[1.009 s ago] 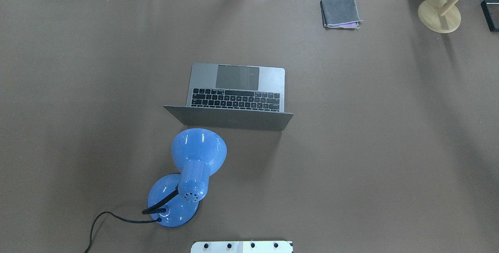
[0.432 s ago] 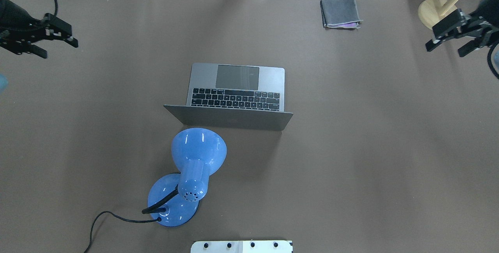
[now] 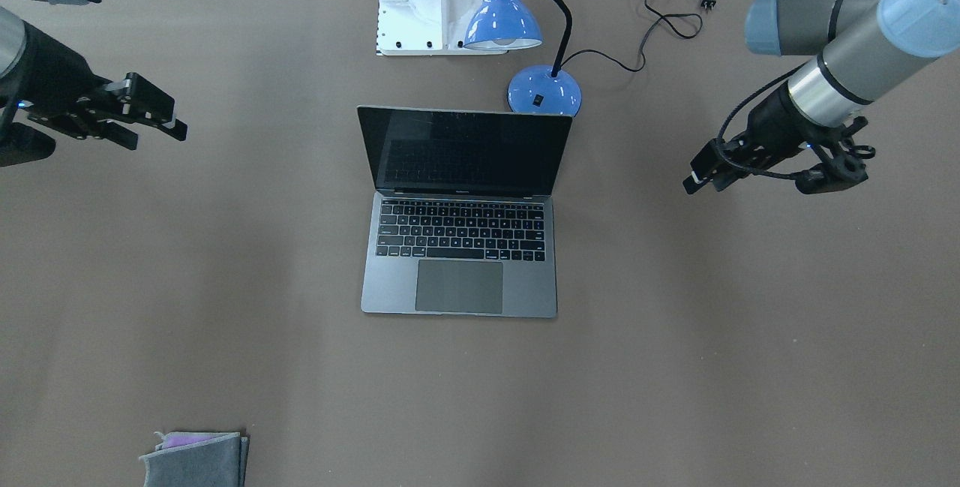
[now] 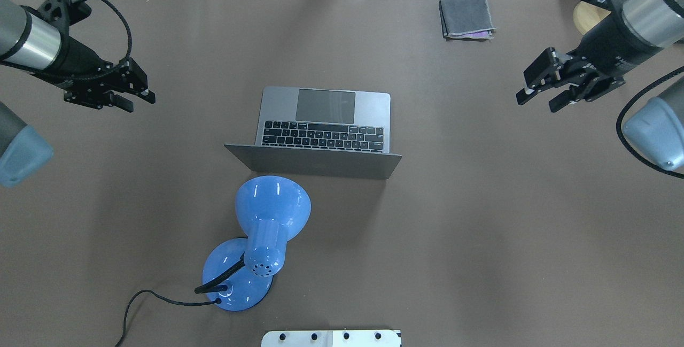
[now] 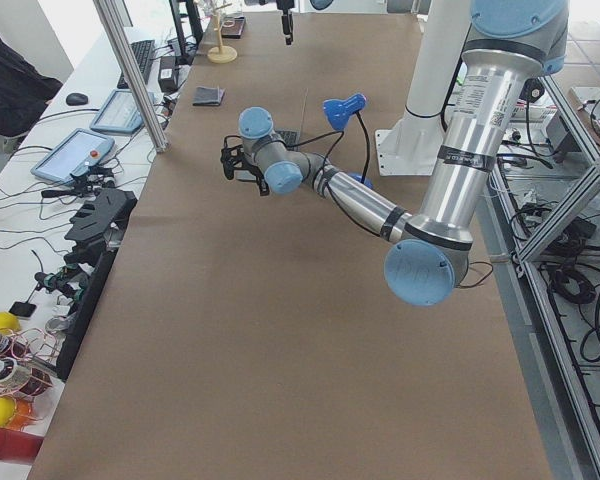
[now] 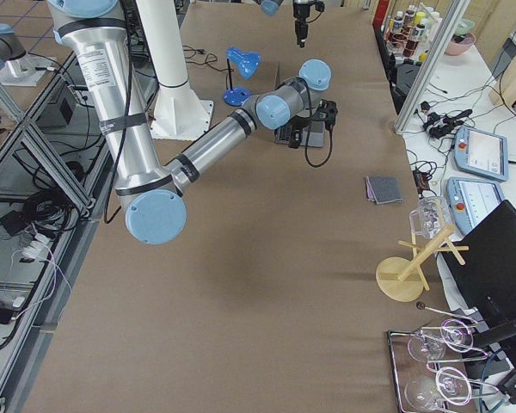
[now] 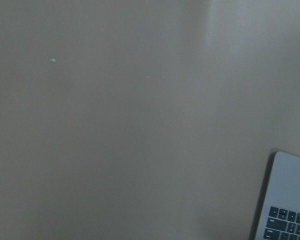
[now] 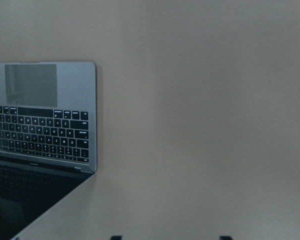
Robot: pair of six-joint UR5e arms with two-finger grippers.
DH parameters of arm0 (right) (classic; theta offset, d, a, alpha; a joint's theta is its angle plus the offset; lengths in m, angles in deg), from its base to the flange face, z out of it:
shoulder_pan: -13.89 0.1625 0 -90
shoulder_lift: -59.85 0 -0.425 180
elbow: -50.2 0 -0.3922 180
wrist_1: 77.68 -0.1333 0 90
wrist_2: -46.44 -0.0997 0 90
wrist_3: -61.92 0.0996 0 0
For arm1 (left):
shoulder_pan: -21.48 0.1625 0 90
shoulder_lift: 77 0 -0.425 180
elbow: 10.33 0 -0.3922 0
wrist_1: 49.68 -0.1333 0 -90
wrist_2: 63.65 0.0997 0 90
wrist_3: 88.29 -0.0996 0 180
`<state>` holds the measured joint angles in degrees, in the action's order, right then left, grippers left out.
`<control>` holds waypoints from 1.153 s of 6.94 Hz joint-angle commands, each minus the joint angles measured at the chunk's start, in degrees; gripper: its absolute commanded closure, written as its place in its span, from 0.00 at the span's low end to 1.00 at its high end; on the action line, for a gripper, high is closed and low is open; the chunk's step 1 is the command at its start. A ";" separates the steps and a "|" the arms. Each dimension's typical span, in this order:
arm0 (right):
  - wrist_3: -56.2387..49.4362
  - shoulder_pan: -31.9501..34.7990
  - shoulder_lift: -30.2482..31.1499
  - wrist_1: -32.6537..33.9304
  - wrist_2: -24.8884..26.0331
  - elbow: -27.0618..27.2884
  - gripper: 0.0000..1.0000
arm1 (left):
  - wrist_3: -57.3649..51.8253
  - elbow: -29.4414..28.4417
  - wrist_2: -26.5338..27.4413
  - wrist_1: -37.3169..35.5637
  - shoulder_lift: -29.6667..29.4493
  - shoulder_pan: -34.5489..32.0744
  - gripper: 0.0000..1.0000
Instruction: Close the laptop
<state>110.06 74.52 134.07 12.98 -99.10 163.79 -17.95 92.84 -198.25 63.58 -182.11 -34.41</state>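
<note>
The grey laptop [image 4: 326, 122] stands open in the middle of the table, with its lid upright on the robot's side and its dark screen facing away. It also shows in the front view [image 3: 459, 247], the left wrist view [image 7: 287, 205] and the right wrist view [image 8: 45, 115]. My left gripper [image 4: 140, 102] is open and empty, well to the laptop's left. My right gripper [image 4: 536, 104] is open and empty, well to the laptop's right. In the front view the left gripper [image 3: 694, 183] is on the right and the right gripper [image 3: 159, 138] on the left.
A blue desk lamp [image 4: 270, 213] with a black cord stands right behind the laptop's lid, on the robot's side. A folded grey cloth [image 4: 466, 17] lies at the far right. A wooden stand [image 4: 593, 18] is at the far right corner.
Both arms have come into the overhead view from its sides and moved inward and nearer the laptop. The laptop and lamp have not moved.
</note>
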 commanded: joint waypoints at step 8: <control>14.95 -20.89 0.23 -13.14 6.67 2.42 1.00 | 8.84 7.49 0.12 -0.50 0.00 14.85 1.00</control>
<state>123.71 55.02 134.93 0.19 -93.00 166.26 -10.20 100.73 -198.13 63.24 -181.06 -20.01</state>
